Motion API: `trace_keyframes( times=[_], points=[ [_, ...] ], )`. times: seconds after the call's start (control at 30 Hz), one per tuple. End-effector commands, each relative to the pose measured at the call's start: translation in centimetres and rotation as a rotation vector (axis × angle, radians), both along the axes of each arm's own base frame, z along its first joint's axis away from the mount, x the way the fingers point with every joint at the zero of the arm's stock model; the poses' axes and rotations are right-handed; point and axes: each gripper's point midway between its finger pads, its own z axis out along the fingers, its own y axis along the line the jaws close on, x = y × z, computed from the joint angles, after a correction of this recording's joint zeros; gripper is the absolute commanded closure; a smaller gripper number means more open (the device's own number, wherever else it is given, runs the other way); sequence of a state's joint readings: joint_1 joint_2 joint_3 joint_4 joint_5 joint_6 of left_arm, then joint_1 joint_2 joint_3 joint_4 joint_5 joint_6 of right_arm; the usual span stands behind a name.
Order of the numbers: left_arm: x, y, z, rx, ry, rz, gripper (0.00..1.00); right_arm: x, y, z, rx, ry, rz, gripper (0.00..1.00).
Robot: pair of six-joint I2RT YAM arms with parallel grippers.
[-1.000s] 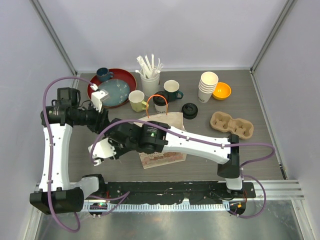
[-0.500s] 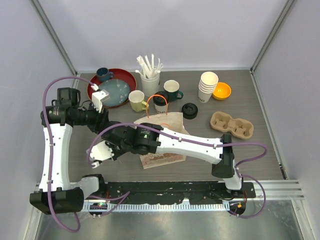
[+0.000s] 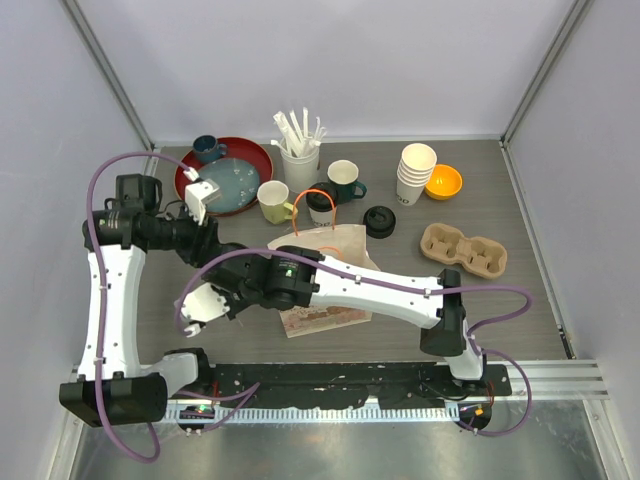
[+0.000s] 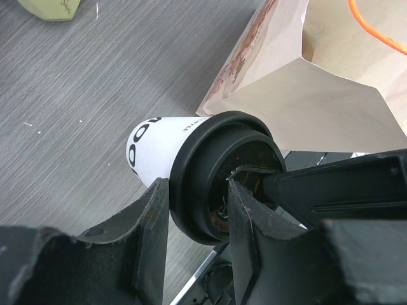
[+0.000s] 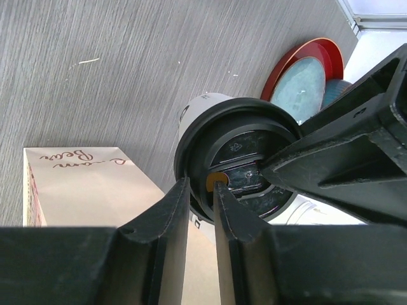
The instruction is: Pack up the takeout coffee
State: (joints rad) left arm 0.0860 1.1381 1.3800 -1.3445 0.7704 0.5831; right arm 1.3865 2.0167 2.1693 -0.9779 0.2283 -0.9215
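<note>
Paper bag point(image 3: 345, 243) just beside cup point(image 4: 159, 145), bare tabletop point(image 3: 515, 322) left

From above, my right arm point(image 3: 350, 285) hides the lidded cup point(image 4: 162, 147). The left wrist picture's edge cuts off the paper bag point(image 4: 318, 95).

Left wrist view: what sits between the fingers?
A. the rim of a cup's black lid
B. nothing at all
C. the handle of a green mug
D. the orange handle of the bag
A: the rim of the black lid on the white cup fills the gap between the left fingers, one on each side of it.
</note>
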Motion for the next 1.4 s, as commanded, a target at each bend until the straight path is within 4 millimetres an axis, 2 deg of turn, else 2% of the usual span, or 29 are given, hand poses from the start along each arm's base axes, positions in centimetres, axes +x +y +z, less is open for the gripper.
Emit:
trace_keyframes(
  times=[0.0, 0.2, 0.3, 0.37, 0.5, 0.57, 0.67, 0.77, 0.97, 1.07, 1.1, 1.3, 1.33, 1.37],
  points=[
    [-4.1, -0.9, 0.0, -0.048, 0.163, -0.023, 1.0, 0.3, -0.2, 0.9, -0.004, -0.026, -0.004, 0.79],
    [-4.0, -0.9, -0.1, -0.05, 0.168, -0.025, 1.0, 0.2, -0.2, 1.3, 0.015, -0.021, -0.008, 0.99],
    [-3.7, -0.9, 0.0, -0.054, 0.168, -0.014, 0.99, 0.0, -0.4, 2.0, 0.039, -0.016, -0.008, 0.99],
    [-3.3, -0.8, 0.1, -0.051, 0.169, 0.008, 0.89, 0.1, -0.6, 2.6, 0.058, -0.021, -0.014, 0.99],
    [-2.5, -0.7, 1.5, -0.05, 0.126, 0.029, 0.56, 0.3, -0.9, 3.7, 0.1, -0.019, -0.035, 0.99],
    [-2.2, -0.7, 2.6, -0.056, 0.086, 0.045, 0.54, 0.5, -1.0, 4.4, 0.13, -0.006, -0.055, 0.99],
    [-1.5, -1.0, 3.9, -0.083, 0.034, 0.072, 0.39, 1.1, -1.4, 4.9, 0.159, 0.013, -0.091, 0.99],
    [-0.9, -1.1, 4.7, -0.1, -0.008, 0.087, 0.31, 1.6, -1.8, 5.2, 0.179, 0.031, -0.119, 0.99],
    [0.2, -1.0, 6.8, -0.119, -0.072, 0.145, 0.27, 2.2, -2.5, 6.4, 0.229, 0.06, -0.165, 0.99],
    [0.6, -1.0, 9.0, -0.139, -0.14, 0.177, 0.27, 2.4, -3.0, 8.4, 0.295, 0.089, -0.196, 0.99],
    [0.7, -1.0, 10.1, -0.146, -0.176, 0.185, 0.27, 2.3, -3.5, 9.8, 0.329, 0.098, -0.207, 0.99],
    [0.3, -1.5, 16.7, -0.229, -0.365, 0.227, 0.27, 1.6, -5.8, 15.4, 0.529, 0.188, -0.26, 0.99],
    [0.3, -1.7, 17.3, -0.242, -0.37, 0.22, 0.27, 1.2, -6.9, 17.0, 0.578, 0.196, -0.262, 0.99],
    [0.1, -1.9, 17.8, -0.265, -0.366, 0.219, 0.27, 1.0, -7.2, 17.8, 0.608, 0.206, -0.262, 0.99]
  ],
)
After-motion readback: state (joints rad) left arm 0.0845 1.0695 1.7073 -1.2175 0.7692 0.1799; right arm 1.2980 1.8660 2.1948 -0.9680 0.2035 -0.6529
